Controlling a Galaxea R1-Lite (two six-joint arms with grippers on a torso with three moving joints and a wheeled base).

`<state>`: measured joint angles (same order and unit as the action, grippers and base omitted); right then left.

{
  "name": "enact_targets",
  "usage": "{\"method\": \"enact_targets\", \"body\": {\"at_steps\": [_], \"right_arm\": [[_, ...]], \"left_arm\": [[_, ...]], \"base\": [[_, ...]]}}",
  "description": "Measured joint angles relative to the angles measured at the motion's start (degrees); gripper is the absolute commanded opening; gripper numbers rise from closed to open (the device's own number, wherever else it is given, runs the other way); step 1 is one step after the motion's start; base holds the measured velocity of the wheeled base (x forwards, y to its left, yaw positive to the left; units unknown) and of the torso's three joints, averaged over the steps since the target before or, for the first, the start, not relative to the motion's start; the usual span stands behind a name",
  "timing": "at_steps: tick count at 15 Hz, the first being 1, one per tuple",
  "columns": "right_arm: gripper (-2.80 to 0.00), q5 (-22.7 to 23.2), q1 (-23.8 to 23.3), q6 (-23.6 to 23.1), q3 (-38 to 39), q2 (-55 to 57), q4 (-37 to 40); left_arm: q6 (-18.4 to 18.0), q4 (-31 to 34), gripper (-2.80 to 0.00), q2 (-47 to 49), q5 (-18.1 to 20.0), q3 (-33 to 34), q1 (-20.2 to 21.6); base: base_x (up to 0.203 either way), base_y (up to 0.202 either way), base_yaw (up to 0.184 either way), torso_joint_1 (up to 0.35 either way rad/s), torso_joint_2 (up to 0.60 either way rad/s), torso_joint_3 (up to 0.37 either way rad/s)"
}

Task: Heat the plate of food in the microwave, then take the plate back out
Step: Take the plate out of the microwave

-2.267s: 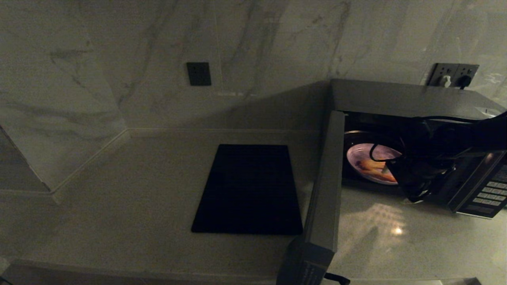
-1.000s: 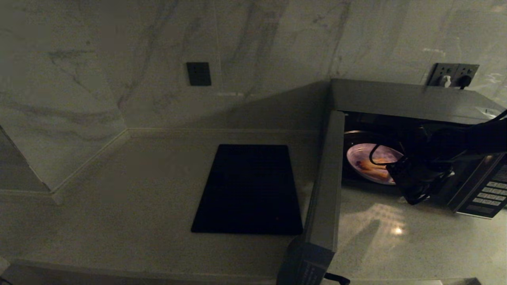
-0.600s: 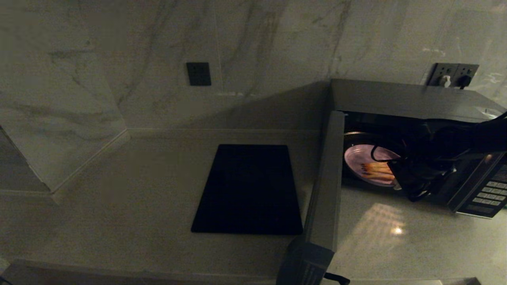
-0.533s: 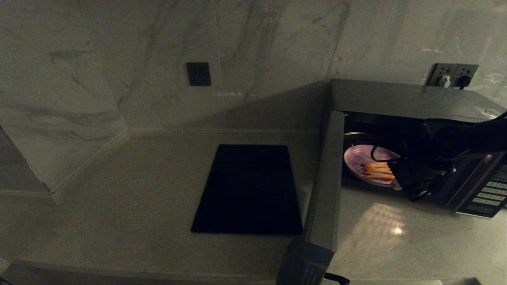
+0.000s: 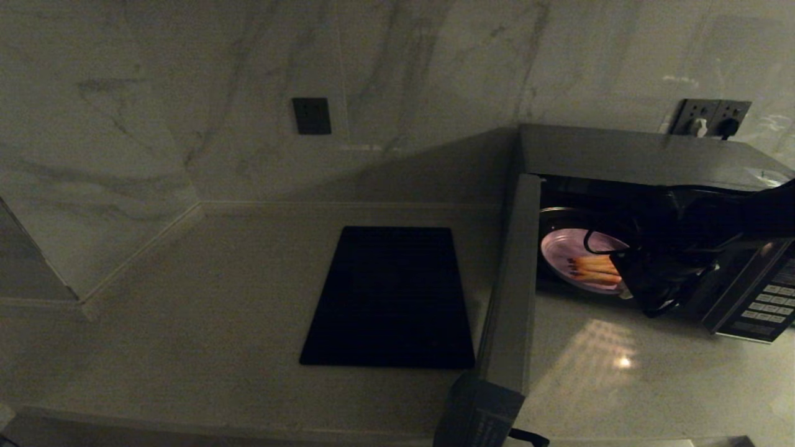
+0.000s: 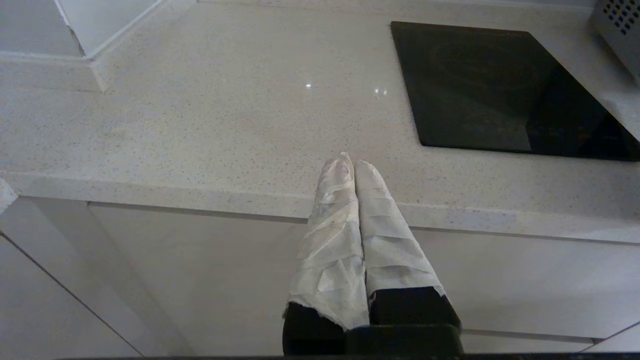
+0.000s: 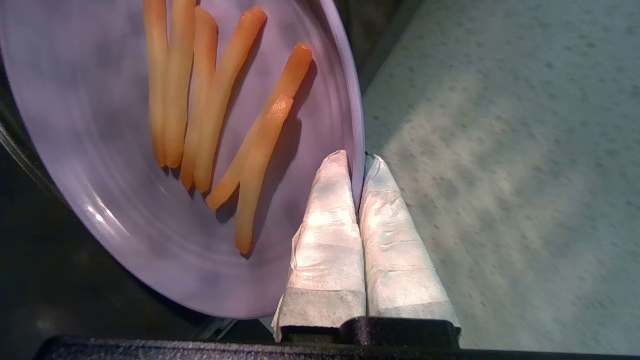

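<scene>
The microwave [image 5: 633,155] stands at the right of the counter with its door [image 5: 512,285] swung wide open toward me. Inside it sits the plate of food [image 5: 568,254], a small lilac plate [image 7: 75,125] carrying orange-tan sticks [image 7: 210,100]. My right gripper [image 7: 356,159] reaches into the oven mouth [image 5: 624,279] and is shut on the plate's near rim, one wrapped finger inside and one outside it. The left gripper [image 6: 352,162] hangs shut and empty by the counter's front edge, out of the head view.
A flat black slab [image 5: 391,298] lies on the pale counter [image 5: 186,298] left of the open door. The microwave's keypad [image 5: 770,298] is at the far right. Wall sockets [image 5: 711,118] sit behind the oven, and marble walls close in the back and left.
My right gripper has closed on the plate's rim, and the plate has shifted slightly inside the oven. The left arm has not moved.
</scene>
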<state>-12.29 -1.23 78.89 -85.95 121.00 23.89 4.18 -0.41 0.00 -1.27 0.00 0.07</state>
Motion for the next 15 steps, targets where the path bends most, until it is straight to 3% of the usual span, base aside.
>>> {"method": "enact_targets", "body": {"at_steps": [7,15], "right_arm": [[-2.8,-0.05,0.02,0.02,3.85,-4.39,-0.15],[-2.8,0.16,0.11,-0.62,17.44,-12.79,-1.69]], "left_arm": [[0.0,0.01,-2.8,0.0,-0.02,0.0,0.0],[0.0,-0.02,-2.8,0.0,0.0,0.0,0.0]], "base": [[0.0,0.0,0.0,0.0,0.0,0.0],[0.0,0.0,0.0,0.0,0.0,0.0]]}}
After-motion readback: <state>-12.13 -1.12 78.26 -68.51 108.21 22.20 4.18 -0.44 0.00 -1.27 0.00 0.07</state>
